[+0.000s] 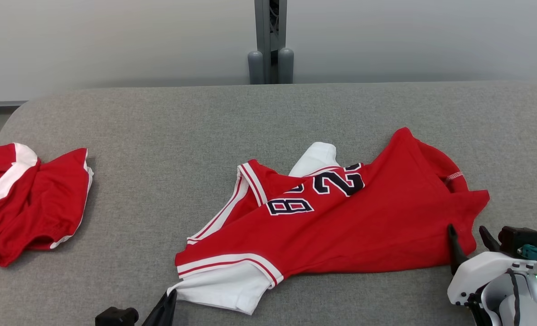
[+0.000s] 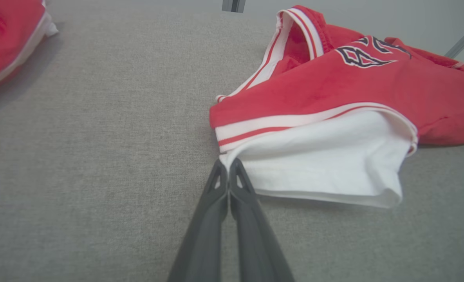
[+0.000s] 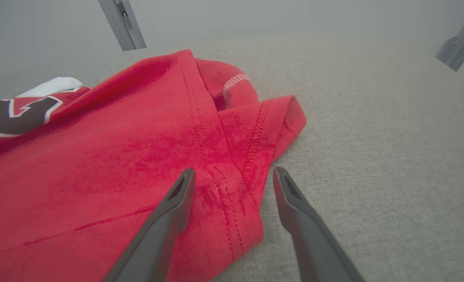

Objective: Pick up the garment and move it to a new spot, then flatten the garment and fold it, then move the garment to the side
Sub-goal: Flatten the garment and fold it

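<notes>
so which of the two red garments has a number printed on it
The red jersey in the middle, with dark numerals; the crumpled red garment at far left shows none.

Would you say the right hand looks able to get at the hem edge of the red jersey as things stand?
Probably yes: the right hand is open at the red jersey hem, one finger over the cloth, the other over the grey surface, with nothing in between.

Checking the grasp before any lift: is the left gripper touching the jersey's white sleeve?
Touching. In the left wrist view the shut left gripper meets the corner of the white sleeve, with no gap between them.
</notes>
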Tool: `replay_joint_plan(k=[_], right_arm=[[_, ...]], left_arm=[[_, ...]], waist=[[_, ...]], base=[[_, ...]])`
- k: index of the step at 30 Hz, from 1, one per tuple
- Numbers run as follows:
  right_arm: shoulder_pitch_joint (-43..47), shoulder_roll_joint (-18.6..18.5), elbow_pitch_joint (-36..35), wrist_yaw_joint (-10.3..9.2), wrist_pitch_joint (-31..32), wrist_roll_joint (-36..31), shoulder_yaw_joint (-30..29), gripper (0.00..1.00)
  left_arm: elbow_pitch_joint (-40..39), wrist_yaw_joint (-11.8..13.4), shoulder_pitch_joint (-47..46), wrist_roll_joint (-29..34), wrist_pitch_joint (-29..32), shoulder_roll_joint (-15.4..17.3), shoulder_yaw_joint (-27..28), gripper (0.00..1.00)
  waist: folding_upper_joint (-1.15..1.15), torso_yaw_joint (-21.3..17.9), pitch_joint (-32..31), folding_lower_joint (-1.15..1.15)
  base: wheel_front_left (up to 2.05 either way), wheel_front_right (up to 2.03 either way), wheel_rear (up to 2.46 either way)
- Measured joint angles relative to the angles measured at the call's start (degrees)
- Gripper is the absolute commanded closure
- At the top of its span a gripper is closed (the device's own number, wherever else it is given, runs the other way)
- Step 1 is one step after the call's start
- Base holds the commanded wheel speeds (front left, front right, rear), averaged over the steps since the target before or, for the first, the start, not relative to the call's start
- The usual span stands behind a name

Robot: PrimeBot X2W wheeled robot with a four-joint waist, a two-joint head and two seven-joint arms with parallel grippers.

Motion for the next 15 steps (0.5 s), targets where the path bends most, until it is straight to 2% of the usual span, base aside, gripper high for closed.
replay_joint_plan(k=[1, 3, 4, 5, 6, 15], right_arm=[[-0.31, -0.01, 0.71, 0.01, 0.18, -0.07, -0.03, 0.0], [-0.68, 0.05, 1.71, 0.0, 0.22, -0.18, 0.19, 0.51], [-0.87, 0.08, 2.2, 0.01, 0.22, -0.22, 0.35, 0.65], [-1.08, 0.09, 2.72, 0.0, 0.25, -0.26, 0.45, 0.88], [-1.24, 0.12, 3.15, 0.0, 0.47, -0.26, 0.58, 1.0], [-1.81, 0.2, 2.94, 0.01, -1.8, -0.59, 1.85, 1.0]], left_arm=[[0.0, 0.0, 0.0, -0.01, -0.01, 0.01, -0.01, 1.0], [0.01, 0.02, -0.03, -0.02, -0.08, 0.1, -0.02, 1.0], [0.02, 0.09, -0.1, -0.03, -0.09, 0.1, -0.02, 1.0], [0.03, 0.1, -0.2, -0.1, -0.18, 0.1, -0.04, 1.0], [0.03, 0.19, -0.25, -0.25, -0.25, 0.11, -0.04, 1.0], [-0.66, 0.77, -0.44, -1.09, -2.21, 0.04, 0.55, 1.0]], waist=[[0.0, 0.03, 0.09, 0.0], [0.0, 0.02, 0.19, 0.0], [0.0, -0.03, 0.21, 0.0], [0.0, -0.08, 0.2, 0.0], [0.0, -0.16, 0.17, 0.0], [0.0, -1.31, -0.93, 0.0]], base=[[0.0, 0.0, 0.0], [0.0, 0.0, 0.0], [0.0, 0.0, 0.0], [0.0, 0.0, 0.0], [0.0, 0.0, 0.0], [0.0, 0.0, 0.0]])
